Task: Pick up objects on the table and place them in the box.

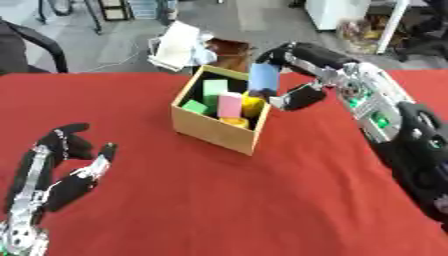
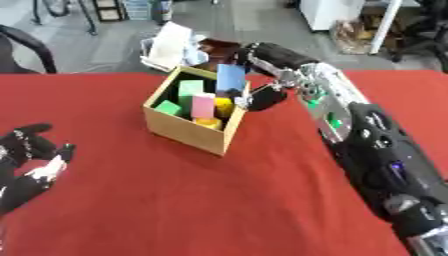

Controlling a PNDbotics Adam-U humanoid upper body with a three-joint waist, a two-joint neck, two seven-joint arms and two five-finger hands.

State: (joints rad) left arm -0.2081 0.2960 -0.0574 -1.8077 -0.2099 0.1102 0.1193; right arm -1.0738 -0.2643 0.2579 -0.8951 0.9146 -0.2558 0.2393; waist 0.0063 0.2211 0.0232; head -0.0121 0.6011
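While right hand [image 1: 293,75] grips blue block [image 1: 263,78], box [image 1: 210,134] rim lies below.

The right robot hand [image 1: 284,75] is pinching a light blue rectangular block [image 1: 263,77] over the far right rim of the open tan cardboard box [image 1: 214,131], which is sitting on the red-covered bench [image 1: 219,200] and holding green, pink and yellow blocks. The left robot hand [image 1: 61,172] is held open near the lower left corner.
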